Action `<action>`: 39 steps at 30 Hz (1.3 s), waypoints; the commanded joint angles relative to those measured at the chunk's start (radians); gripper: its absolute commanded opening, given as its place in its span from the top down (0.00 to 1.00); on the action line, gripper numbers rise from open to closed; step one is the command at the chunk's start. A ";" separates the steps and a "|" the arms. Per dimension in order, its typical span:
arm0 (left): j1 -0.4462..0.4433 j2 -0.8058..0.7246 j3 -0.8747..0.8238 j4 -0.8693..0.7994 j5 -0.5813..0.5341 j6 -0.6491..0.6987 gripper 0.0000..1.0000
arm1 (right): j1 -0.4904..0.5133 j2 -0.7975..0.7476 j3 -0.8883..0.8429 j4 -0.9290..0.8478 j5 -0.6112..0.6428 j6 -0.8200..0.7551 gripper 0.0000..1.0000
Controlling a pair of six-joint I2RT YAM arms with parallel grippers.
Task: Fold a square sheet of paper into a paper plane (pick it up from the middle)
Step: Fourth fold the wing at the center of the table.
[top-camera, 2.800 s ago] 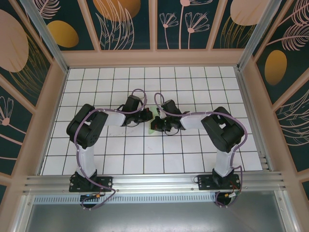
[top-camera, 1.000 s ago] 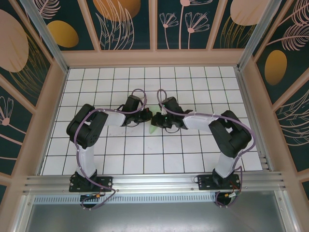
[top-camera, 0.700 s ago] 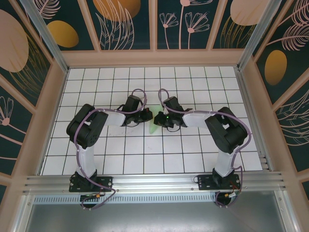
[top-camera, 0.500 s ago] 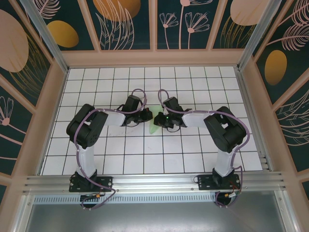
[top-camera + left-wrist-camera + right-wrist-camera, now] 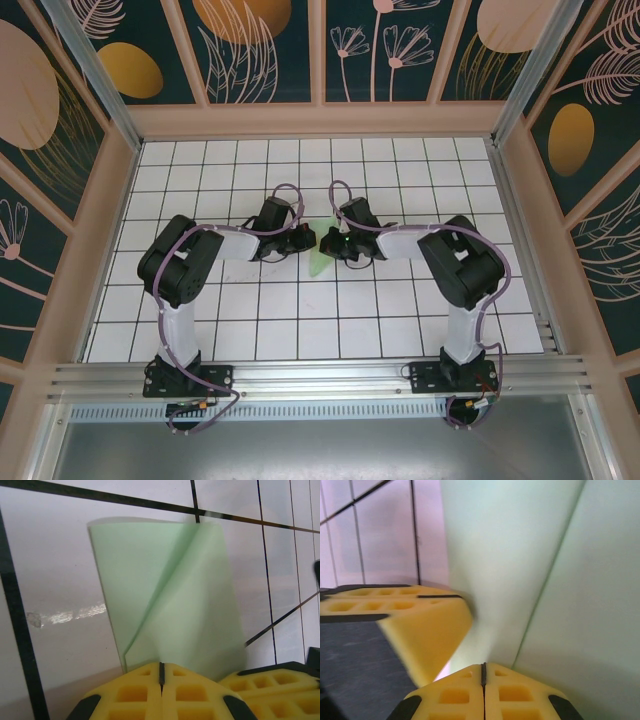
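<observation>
Right hand (image 5: 326, 243) closer over gridded table (image 5: 300, 322)

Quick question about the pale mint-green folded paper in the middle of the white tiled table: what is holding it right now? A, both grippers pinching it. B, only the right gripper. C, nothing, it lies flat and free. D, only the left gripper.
D: in each wrist view the jaws are pressed shut, but only the left gripper pinches the pale mint-green folded paper; the right gripper's shut fingers slide over it.
</observation>
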 commanded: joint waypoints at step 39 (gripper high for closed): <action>-0.010 -0.451 -0.400 -0.065 0.026 -0.114 0.70 | 0.166 0.036 -0.028 -0.028 0.257 0.600 1.00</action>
